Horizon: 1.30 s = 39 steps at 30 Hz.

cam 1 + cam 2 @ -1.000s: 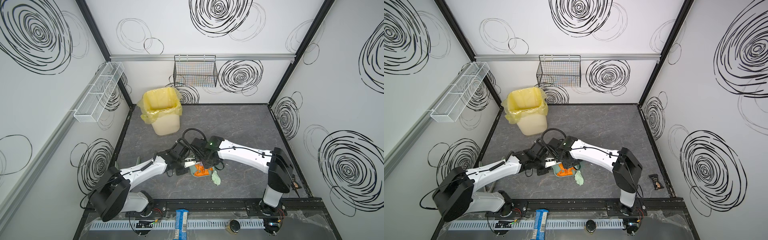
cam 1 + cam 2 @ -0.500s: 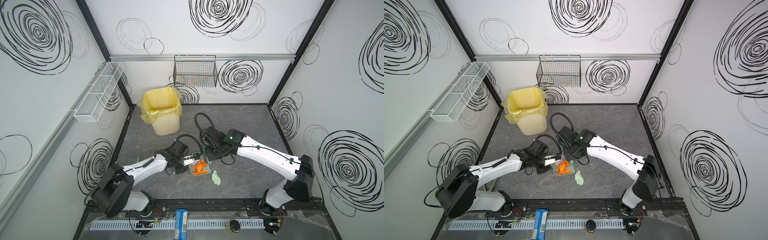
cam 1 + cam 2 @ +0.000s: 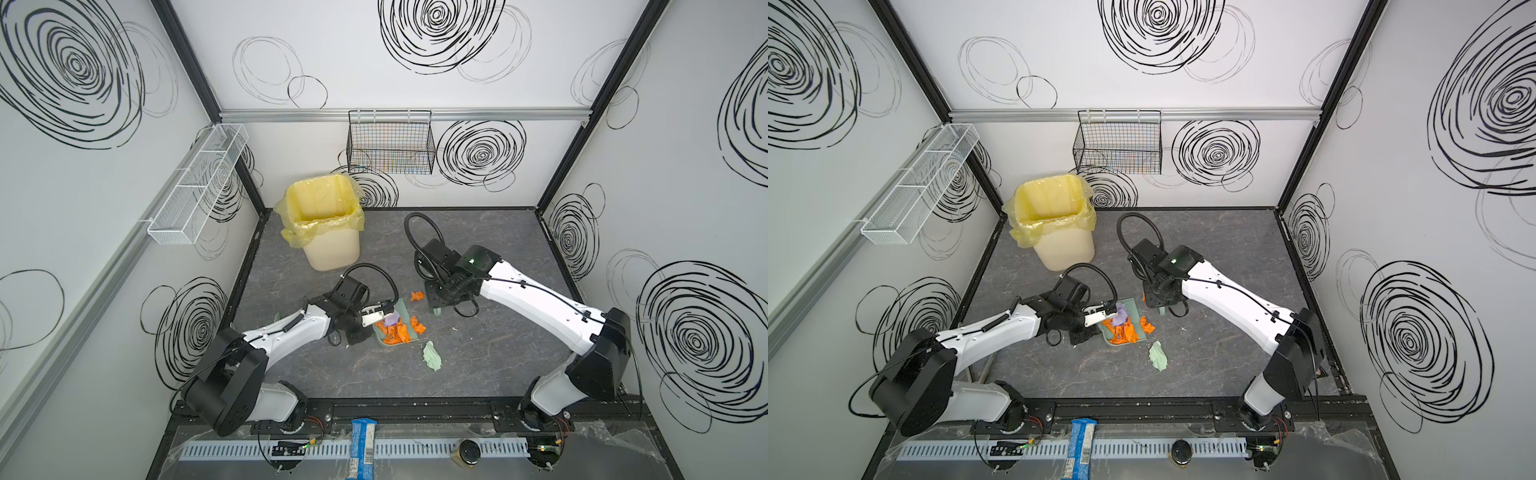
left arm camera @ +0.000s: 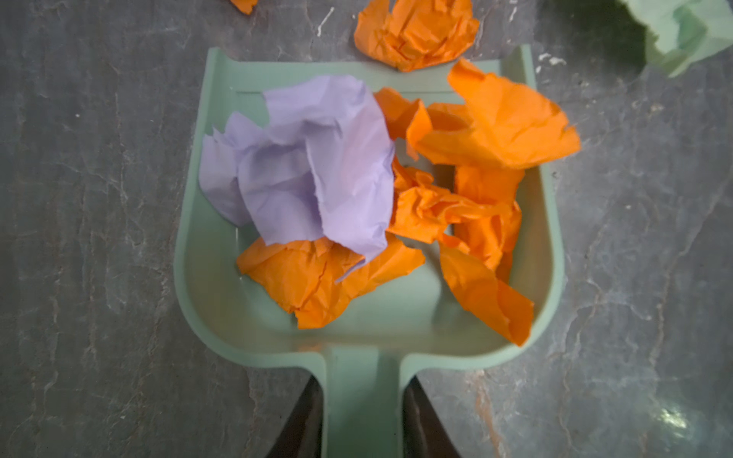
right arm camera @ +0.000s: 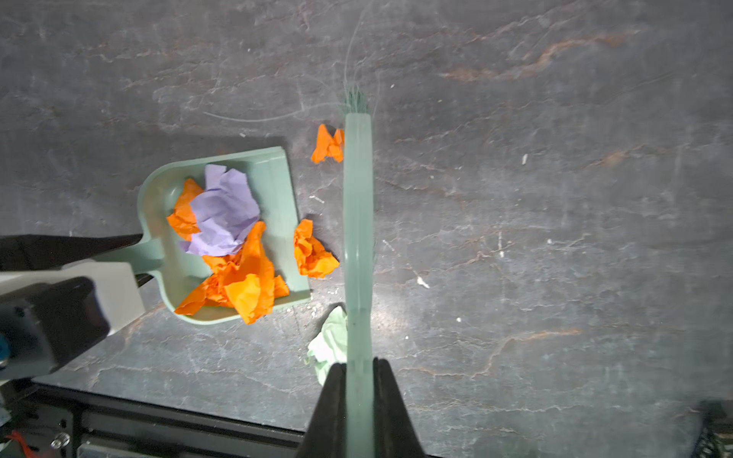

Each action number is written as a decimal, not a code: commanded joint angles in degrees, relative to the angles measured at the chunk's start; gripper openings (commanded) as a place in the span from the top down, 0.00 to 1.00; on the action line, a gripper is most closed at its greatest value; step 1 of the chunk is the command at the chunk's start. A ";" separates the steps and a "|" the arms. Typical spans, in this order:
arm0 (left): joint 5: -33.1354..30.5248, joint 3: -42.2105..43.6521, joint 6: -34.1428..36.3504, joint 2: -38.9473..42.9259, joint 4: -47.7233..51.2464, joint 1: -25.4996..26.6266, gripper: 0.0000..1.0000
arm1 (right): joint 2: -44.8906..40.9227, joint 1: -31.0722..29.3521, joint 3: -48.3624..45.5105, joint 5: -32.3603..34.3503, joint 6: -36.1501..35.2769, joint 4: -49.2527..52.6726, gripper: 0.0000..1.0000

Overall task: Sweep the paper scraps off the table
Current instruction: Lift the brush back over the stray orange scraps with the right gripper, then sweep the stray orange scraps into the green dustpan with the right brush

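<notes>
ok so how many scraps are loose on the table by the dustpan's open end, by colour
orange scraps: 2
pale green scrap: 1
lilac: 0, the lilac scrap lies in the dustpan
total: 3

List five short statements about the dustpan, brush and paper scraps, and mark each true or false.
1. The left gripper holds the dustpan by its handle. True.
2. The lilac scrap lies on the bare table. False: it lies in the dustpan.
3. The right gripper holds nothing. False: it is shut on the brush.
4. A pale green scrap lies on the table outside the dustpan. True.
5. No orange scraps lie outside the dustpan. False: two lie on the table by its mouth.
</notes>
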<state>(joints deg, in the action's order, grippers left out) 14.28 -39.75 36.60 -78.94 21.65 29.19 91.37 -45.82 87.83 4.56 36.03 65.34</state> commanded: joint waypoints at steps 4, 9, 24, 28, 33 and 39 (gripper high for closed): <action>2.24 0.11 1.85 0.77 -0.25 -3.01 1.00 | 7.44 4.90 9.11 8.48 -7.55 4.35 1.00; 2.50 -0.07 2.98 -0.82 -0.62 -4.41 1.00 | 16.23 7.49 13.54 11.83 -11.17 5.56 1.00; 3.56 -0.29 3.57 -1.97 -1.19 -5.23 1.00 | 20.96 1.44 14.39 0.26 -14.52 2.30 1.00; 3.76 -0.32 3.48 -2.34 -1.39 -5.30 1.00 | 19.43 -1.26 14.06 -1.82 -13.71 2.32 1.00; 3.97 -0.33 3.35 -2.67 -1.78 -5.29 1.00 | 17.22 -4.16 13.29 -3.66 -12.49 2.37 1.00; 3.91 -0.33 3.39 -3.32 -2.36 -5.39 1.00 | 11.33 -5.56 13.15 -4.88 -10.65 2.92 1.00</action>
<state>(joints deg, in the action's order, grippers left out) 16.95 -39.75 39.46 -81.21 20.67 24.25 107.09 -51.20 101.08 0.40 23.86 67.00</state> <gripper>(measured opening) 0.295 0.104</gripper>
